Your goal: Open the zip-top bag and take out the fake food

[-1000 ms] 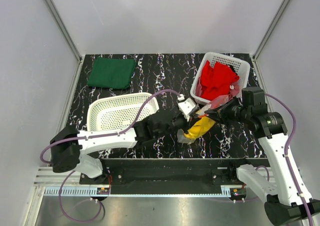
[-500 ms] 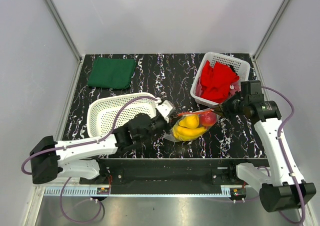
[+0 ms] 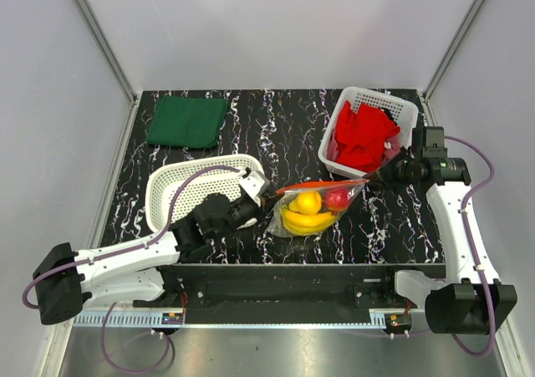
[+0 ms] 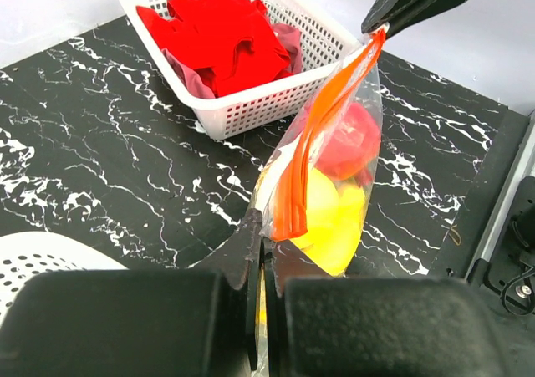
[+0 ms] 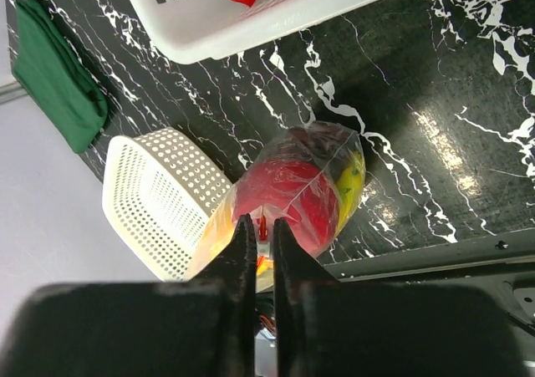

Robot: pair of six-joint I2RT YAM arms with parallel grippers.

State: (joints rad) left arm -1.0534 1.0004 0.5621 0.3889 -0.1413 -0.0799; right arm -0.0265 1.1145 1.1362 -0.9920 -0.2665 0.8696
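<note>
The bag (image 3: 316, 210) hangs stretched over the front middle of the surface (image 3: 276, 126), near its front edge; whether the bag's bottom touches the surface cannot be told. An empty white basket (image 3: 180, 195) lies just beside it on the left; a second white basket (image 3: 328, 155) holding red cloth (image 3: 364, 133) stands just behind it on the right; a green cloth (image 3: 186, 121) lies well apart at the far left corner. Bare room lies behind the bag, between the green cloth and the second basket. The left fingers (image 3: 267, 195) are pressed together, pinching the left end of the orange zip strip; the right fingers (image 3: 376, 178) are nearly closed, pinching its right end; the strip runs taut between them. Inside the bag sit a banana bunch (image 3: 308, 221), a yellow pear and a red fruit (image 3: 337, 198).
</note>
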